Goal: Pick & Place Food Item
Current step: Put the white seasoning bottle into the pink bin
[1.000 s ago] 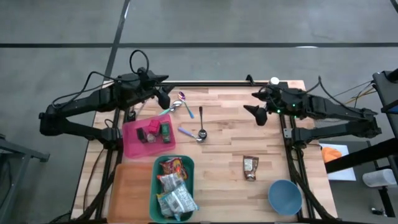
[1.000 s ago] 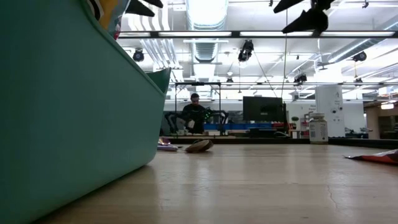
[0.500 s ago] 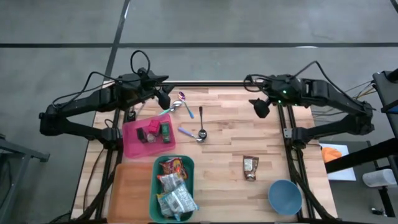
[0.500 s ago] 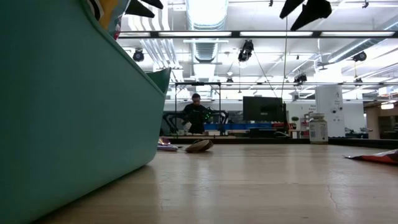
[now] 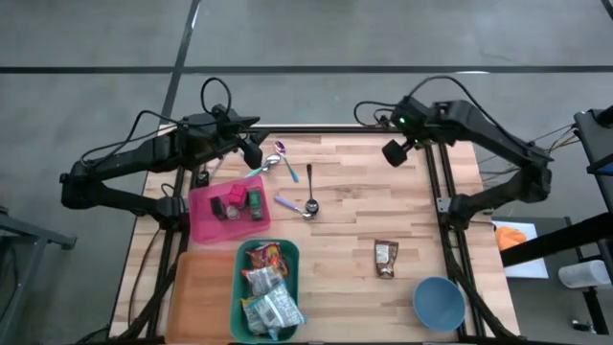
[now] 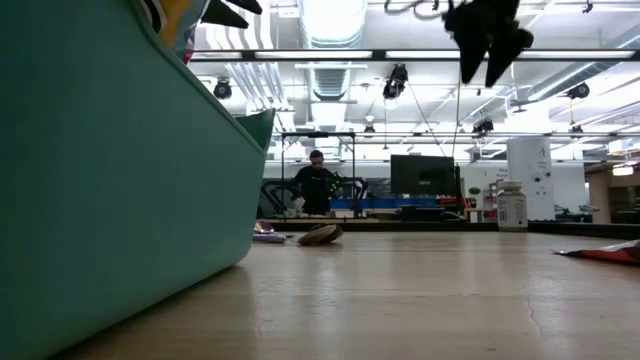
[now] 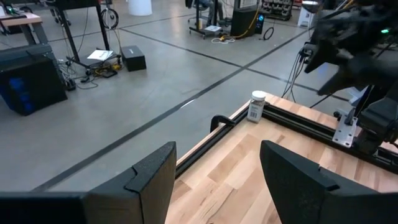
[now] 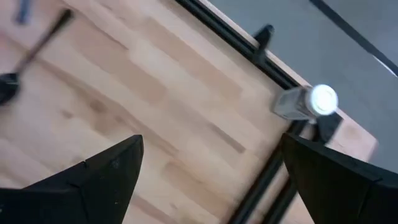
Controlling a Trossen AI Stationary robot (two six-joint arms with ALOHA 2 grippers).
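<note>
Wood surface [image 5: 345, 240]: snack packet [image 5: 385, 259] lies alone near bowl [image 5: 439, 303]. My right end effector [image 5: 394, 153] wide, empty, raised far back; left end effector [image 5: 251, 153] parted, empty, parked over spoons [image 5: 287, 163].

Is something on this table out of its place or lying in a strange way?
One snack packet lies alone on the bare wood beside the blue bowl, while the other packets sit in the teal bin. Nothing looks spilled or damaged.
</note>
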